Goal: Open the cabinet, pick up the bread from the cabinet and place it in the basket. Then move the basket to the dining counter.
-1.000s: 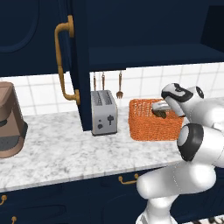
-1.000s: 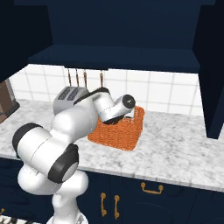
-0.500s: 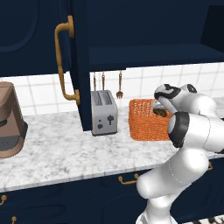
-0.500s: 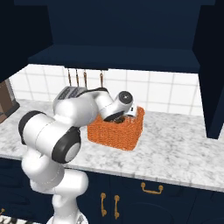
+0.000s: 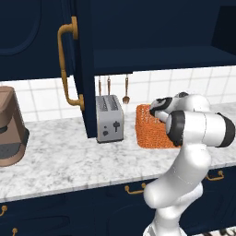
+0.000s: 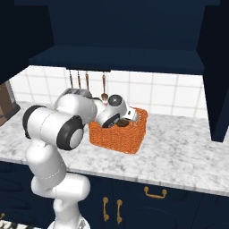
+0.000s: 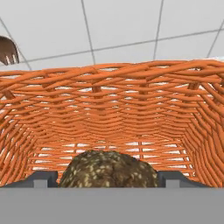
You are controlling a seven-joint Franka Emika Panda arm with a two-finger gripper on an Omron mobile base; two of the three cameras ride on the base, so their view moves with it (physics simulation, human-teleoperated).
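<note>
1. Now the bread [image 7: 108, 169] is up at the basket's rim, over its opening, between the two dark finger tips of the gripper [image 7: 107, 178].
2. The fingers stand wide, one on each side of the bread. They still grip it, touching it on both sides.
3. The basket [image 5: 152, 131] sits on the marble worktop [image 5: 60, 159], next to the toaster [image 5: 109, 118]. In the right base view, the gripper [image 6: 126, 117] reaches over the basket [image 6: 118, 136] from its left side.
4. The cabinet [image 5: 152, 37] above is open, and its door [image 5: 80, 60] with the gold handle [image 5: 67, 64] sticks out toward us.
5. A fork [image 7: 8, 50] hangs on the tiled wall [image 7: 131, 30] behind the basket.
6. What could go wrong: if the arm pulls away while a finger rubs the bread, the bread may roll or pop out.
7. The fingers could also catch the woven side and drag or tip the basket.
8. The basket is not yet at the dining counter. A weak grab on its thin rim could let it slip and spill the bread.
</note>
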